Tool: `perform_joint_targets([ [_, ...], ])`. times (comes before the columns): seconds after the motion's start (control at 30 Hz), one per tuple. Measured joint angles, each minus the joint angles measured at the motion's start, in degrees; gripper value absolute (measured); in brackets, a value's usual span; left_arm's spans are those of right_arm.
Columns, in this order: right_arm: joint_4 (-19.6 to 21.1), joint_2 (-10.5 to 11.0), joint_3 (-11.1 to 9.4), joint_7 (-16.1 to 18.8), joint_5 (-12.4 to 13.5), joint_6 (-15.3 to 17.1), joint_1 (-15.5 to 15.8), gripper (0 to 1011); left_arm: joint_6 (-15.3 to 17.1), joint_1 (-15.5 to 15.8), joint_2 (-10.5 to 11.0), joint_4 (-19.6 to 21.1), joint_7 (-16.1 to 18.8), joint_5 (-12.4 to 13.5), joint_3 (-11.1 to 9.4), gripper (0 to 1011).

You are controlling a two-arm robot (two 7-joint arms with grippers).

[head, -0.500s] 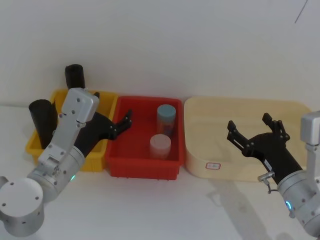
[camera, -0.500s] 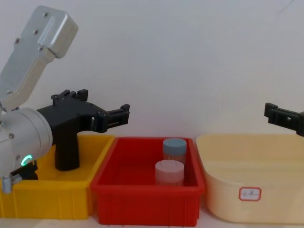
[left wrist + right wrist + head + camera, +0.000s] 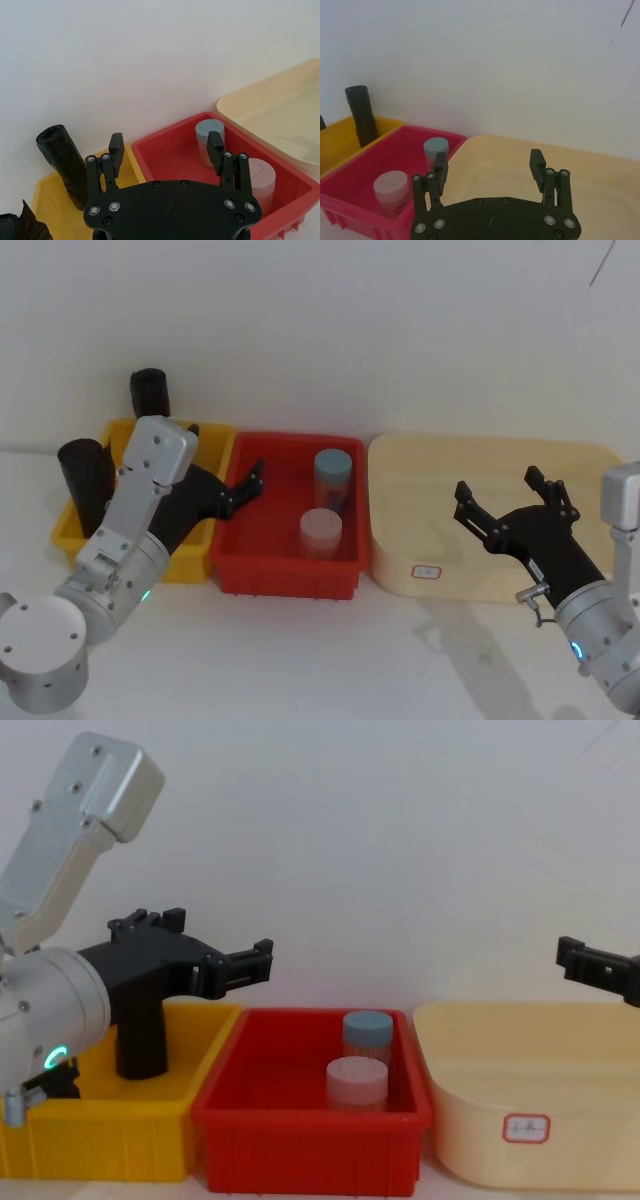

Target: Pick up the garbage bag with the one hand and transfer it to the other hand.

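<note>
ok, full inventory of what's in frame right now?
yellow bin: 1, yellow, left on the table
bag rolls: 2, black, upright in the yellow bin, one front left, one at the back
red bin: 1, red, middle
jars: 2, one blue-lidded, one pale pink, in the red bin
tub: 1, cream, right
label: 1, white with red border, on the tub's front wall
table: 1, white, under all three containers
left gripper: 1, black, open, raised over where the yellow and red bins meet
right gripper: 1, black, open, over the tub
</note>
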State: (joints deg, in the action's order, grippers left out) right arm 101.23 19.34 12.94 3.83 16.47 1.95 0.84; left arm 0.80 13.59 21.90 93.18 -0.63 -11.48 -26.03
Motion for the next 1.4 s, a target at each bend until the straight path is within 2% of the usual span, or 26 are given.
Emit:
perform_joint_targets([
  [1.0,0.01,0.0,0.0,0.0,0.0,0.0,0.0,999,0.01,0.04,-0.02,0.0,-0.1,-0.03,0.03,1001],
  [1.23,1.01,0.18,0.17,0.62,0.05,1.18,-0.28,1000,0.68,0.61,0.59,0.79,-2.19,-1.04,0.46,1001],
  [1.4,3.22,0.35,0.69,1.86,0.67,4.21,-1.27,1000,2.38,0.9,2.58,3.55,-5.09,-2.94,1.79,1001],
])
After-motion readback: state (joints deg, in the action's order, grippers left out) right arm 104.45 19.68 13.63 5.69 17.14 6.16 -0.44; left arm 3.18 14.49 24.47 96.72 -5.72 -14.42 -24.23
